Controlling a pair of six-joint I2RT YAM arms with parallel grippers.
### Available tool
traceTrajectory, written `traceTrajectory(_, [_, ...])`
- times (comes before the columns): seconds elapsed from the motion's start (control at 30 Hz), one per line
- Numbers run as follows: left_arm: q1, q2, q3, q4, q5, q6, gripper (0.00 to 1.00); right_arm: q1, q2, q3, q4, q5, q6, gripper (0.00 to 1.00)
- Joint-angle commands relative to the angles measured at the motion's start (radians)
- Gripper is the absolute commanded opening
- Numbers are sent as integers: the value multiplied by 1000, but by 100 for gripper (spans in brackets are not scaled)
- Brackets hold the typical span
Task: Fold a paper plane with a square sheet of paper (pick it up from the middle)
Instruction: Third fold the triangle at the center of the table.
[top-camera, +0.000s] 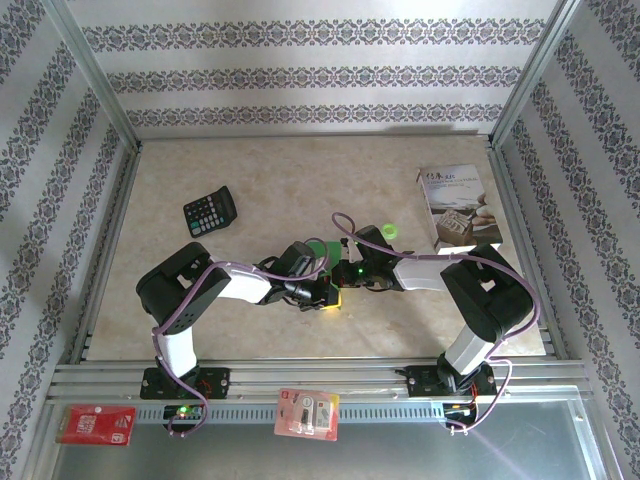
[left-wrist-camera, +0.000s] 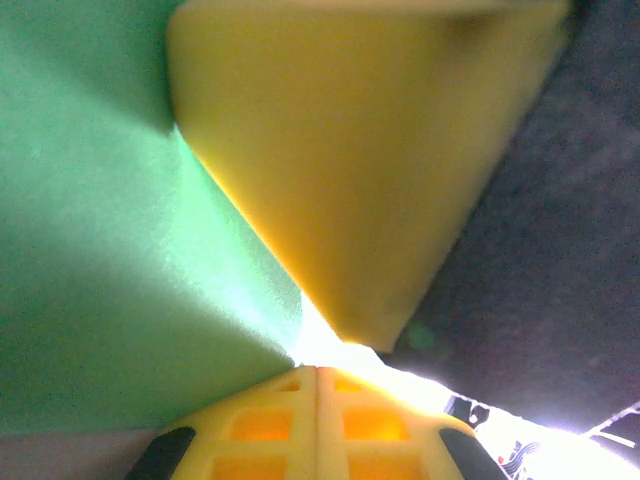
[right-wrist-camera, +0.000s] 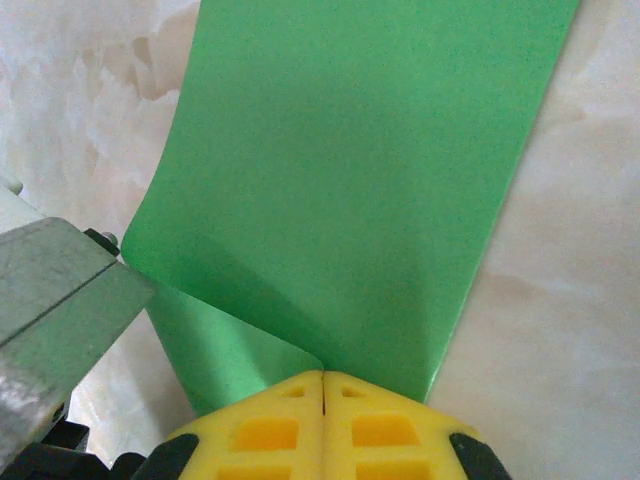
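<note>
On a pale marbled table (top-camera: 250, 330) walled in by patterned wallpaper, the left arm (top-camera: 185, 285) and right arm (top-camera: 480, 285) reach inward so that their wrists meet near the middle. This puts both ends within reach of one small piece of work.

A white printed booklet (top-camera: 458, 205) lies well apart at the far right, and a black calculator (top-camera: 209, 212) lies at the far left. Both are out of the way of the folding.

The square sheet of paper (right-wrist-camera: 350, 180), bright green, is held between the two wrists at the table's centre. In the right wrist view it bows upward from the fingers, with the marbled surface showing past both of its long edges. It seems to be raised off the table rather than lying flat, probably so that a crease can be formed in the air.

The right gripper (right-wrist-camera: 322, 378) has its yellow pads pressed together on the near edge of the sheet, with no gap between them. The left gripper (left-wrist-camera: 317, 372) also shows its pads closed tight. The green paper runs down to its tips, so it appears to pinch the sheet as well, though the contact itself is too glared to confirm. A broad yellow finger (left-wrist-camera: 350, 150), apparently the other gripper's, looms just beside it.

A small green disc (top-camera: 390, 232) sits on the table near the right wrist.
</note>
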Motion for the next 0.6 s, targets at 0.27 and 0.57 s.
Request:
traceTrajectory(0.27, [-14, -61, -14, 8, 15, 7, 6, -10, 16, -43, -93, 47, -11, 0])
traceTrajectory(0.57, [-31, 2, 6, -4, 35, 2, 4, -10, 15, -45, -95, 49, -12, 0])
